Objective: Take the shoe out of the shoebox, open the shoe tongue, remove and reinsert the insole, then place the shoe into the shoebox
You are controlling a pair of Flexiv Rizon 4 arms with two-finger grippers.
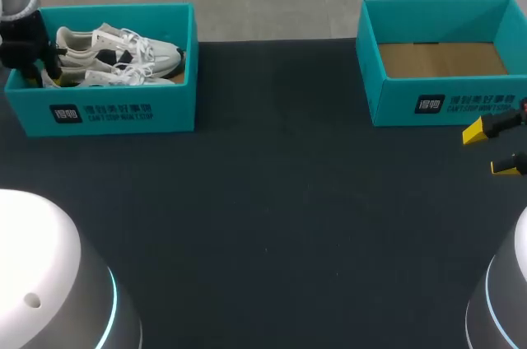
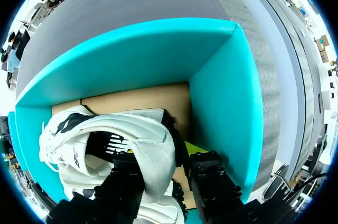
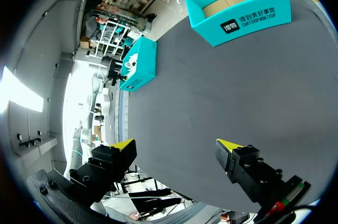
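Dark counter point(image 1: 272, 201), left end effector point(image 2: 161, 174) down inside teal shoebox point(image 2: 132, 60), astride heel of white shoe point(image 2: 105, 139) lying there, grip impossible to tell, right end effector point(image 3: 174, 143) spread wide, hovering over counter's right side, just before second shoebox point(image 1: 445, 106).

Head view's right edge cut off the right shoebox point(image 1: 428, 106), right gripper point(image 1: 491, 150) showed only its jaws there, left gripper point(image 2: 165, 174) front end was masked by the upper shoe point(image 2: 105, 129) heel, lower shoe point(image 2: 84, 184) lay mostly covered, grip contact was undeterminable.
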